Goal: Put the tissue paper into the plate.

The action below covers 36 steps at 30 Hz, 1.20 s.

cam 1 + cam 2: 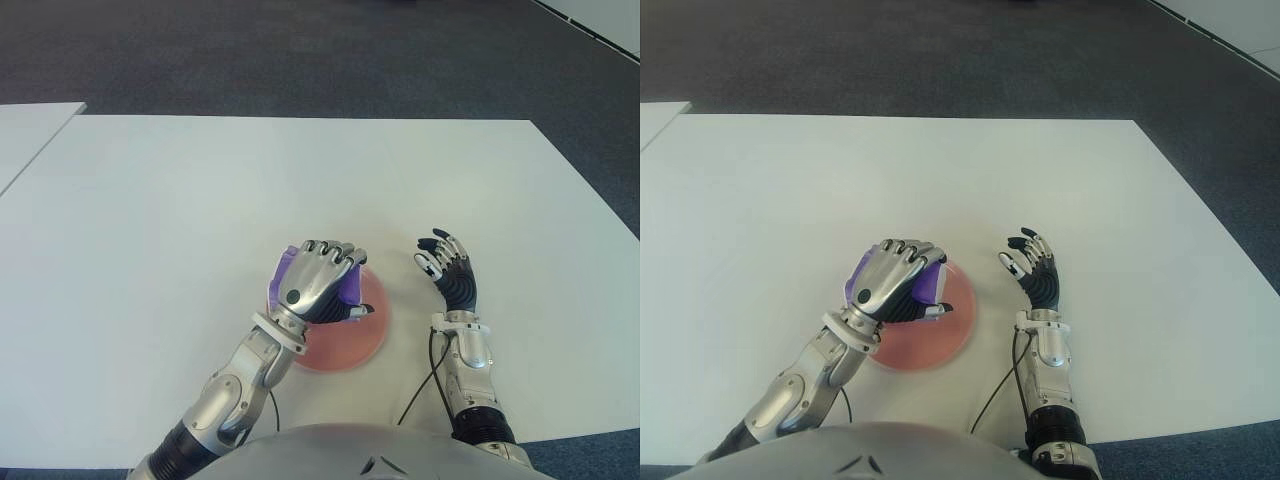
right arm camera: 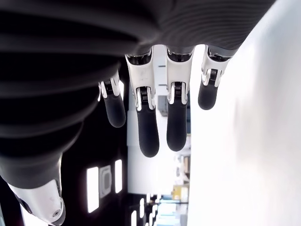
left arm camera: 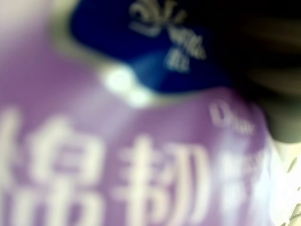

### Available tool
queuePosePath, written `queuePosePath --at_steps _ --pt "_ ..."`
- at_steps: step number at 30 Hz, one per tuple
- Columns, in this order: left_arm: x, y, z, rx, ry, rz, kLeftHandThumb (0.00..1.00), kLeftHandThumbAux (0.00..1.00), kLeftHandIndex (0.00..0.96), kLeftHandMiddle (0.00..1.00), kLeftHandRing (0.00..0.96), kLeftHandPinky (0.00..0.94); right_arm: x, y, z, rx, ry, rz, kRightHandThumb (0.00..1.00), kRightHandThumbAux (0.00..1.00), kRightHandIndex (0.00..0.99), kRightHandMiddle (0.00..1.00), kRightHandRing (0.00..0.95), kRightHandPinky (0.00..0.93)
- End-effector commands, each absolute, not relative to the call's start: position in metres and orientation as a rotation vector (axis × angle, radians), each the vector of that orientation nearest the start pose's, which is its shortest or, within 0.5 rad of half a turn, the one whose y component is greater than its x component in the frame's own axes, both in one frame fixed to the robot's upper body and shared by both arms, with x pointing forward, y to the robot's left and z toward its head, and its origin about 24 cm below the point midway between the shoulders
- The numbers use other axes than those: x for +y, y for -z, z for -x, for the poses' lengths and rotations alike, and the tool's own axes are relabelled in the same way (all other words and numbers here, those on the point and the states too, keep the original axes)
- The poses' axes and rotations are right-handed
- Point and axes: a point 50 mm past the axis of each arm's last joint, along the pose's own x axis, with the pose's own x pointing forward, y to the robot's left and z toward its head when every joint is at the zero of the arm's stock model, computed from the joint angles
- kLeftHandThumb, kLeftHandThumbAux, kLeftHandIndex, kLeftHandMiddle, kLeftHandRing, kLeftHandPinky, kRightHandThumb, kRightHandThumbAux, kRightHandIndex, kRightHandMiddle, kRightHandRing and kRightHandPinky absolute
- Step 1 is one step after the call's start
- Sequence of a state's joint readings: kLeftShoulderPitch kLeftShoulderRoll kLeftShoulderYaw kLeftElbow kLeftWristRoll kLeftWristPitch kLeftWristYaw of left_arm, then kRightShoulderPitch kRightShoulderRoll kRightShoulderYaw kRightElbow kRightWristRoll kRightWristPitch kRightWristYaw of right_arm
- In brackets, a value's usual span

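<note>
Gripping the purple tissue pack [image 1: 289, 272], the left hand [image 1: 320, 283] hangs over the pink plate's [image 1: 368, 340] far-left rim; the pack sits directly beneath the palm. Right hand [image 1: 448, 268], fingers spread and empty, shows right of the plate.

Two head eyes look forward and down, sharing the white desk [image 1: 300, 180], left wrist camera pressed close against purple packaging [image 3: 141, 165], right wrist camera close behind its own robot hand [image 2: 160, 117]

Even bright light, soft shadows; the left wrist view is badly blurred.
</note>
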<state>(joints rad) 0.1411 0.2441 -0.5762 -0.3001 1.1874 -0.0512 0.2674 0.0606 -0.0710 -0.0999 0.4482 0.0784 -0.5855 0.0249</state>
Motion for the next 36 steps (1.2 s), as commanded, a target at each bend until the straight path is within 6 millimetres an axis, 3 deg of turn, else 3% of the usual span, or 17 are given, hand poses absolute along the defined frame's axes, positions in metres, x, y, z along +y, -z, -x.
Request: queuePosePath --at_steps 1,7,9,10,11,12,13,15,18,21,36 --pt "0.0558 -0.0669 -0.1835 -0.622 0.269 -1.175 0.86 0.657 0.422 0.545 0.829 0.84 -0.1715 0.0777 -0.1572 0.253 0.154 -0.093 0.191 0.694 0.205 0.401 0.337 0.2" --pt "0.055 -0.0671 -0.1835 -0.567 0.267 -1.132 0.861 0.654 0.431 0.567 0.818 0.839 -0.1716 0.0787 -0.1572 0.261 0.152 -0.095 0.226 0.69 0.214 0.404 0.342 0.215" --pt "0.055 -0.0669 -0.1841 -0.54 0.27 -1.119 0.769 0.673 0.433 0.702 0.802 0.802 -0.1716 0.0791 -0.1577 0.262 0.148 -0.094 0.253 0.683 0.222 0.391 0.332 0.194" --pt "0.0551 -0.0669 -0.1842 -0.523 0.269 -1.108 0.757 0.676 0.433 0.721 0.8 0.796 -0.1716 0.0793 -0.1576 0.262 0.142 -0.096 0.257 0.682 0.223 0.389 0.33 0.191" --pt "0.0554 -0.067 -0.1842 -0.508 0.268 -1.099 0.735 0.682 0.431 0.703 0.752 0.738 -0.1716 0.0795 -0.1574 0.261 0.135 -0.1 0.259 0.669 0.221 0.377 0.321 0.184" --pt "0.0556 -0.0671 -0.1841 -0.497 0.267 -1.093 0.621 0.58 0.419 0.638 0.678 0.669 -0.1716 0.0796 -0.1572 0.26 0.13 -0.102 0.26 0.657 0.218 0.364 0.312 0.18" --pt "0.0562 -0.0672 -0.1839 -0.483 0.268 -1.092 0.579 0.544 0.414 0.614 0.652 0.644 -0.1717 0.0796 -0.1567 0.257 0.122 -0.105 0.26 0.653 0.217 0.359 0.308 0.179" --pt "0.0567 -0.0673 -0.1839 -0.47 0.269 -1.093 0.436 0.429 0.372 0.458 0.466 0.487 -0.1719 0.0796 -0.1565 0.254 0.113 -0.109 0.263 0.638 0.208 0.334 0.292 0.196" --pt "0.0578 -0.068 -0.183 -0.453 0.266 -1.113 0.331 0.34 0.309 0.334 0.325 0.348 -0.1729 0.0792 -0.1553 0.239 0.102 -0.092 0.272 0.63 0.2 0.309 0.279 0.223" --pt "0.0584 -0.0686 -0.1826 -0.434 0.264 -1.139 0.266 0.279 0.235 0.247 0.239 0.271 -0.1732 0.0781 -0.1548 0.224 0.094 -0.047 0.274 0.631 0.193 0.29 0.272 0.24" --pt "0.0603 -0.0732 -0.1827 -0.395 0.256 -1.224 0.189 0.222 0.173 0.209 0.201 0.236 -0.1711 0.0769 -0.1564 0.188 0.077 -0.032 0.289 0.588 0.188 0.297 0.293 0.283"
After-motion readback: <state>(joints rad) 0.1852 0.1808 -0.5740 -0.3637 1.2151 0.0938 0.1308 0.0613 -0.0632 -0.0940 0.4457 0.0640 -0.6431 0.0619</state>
